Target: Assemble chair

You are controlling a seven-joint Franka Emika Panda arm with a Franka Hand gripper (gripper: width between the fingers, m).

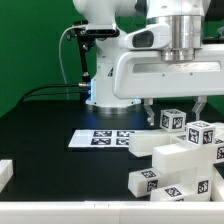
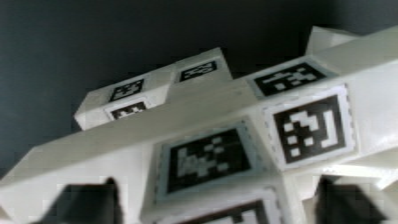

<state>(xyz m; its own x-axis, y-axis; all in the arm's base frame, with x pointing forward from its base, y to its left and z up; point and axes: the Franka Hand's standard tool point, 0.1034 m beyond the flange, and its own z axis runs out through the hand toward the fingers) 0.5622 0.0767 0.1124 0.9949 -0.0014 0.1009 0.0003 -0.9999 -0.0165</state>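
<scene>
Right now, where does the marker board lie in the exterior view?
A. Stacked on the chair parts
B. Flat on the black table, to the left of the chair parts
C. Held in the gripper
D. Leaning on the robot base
B: the marker board lies flat on the table, left of the chair parts.

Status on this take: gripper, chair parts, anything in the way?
Gripper low over the chair parts, jaws straddling a tagged piece; grip unconfirmed. Parts clustered, loose. Marker board beside them, not in the way.
</scene>
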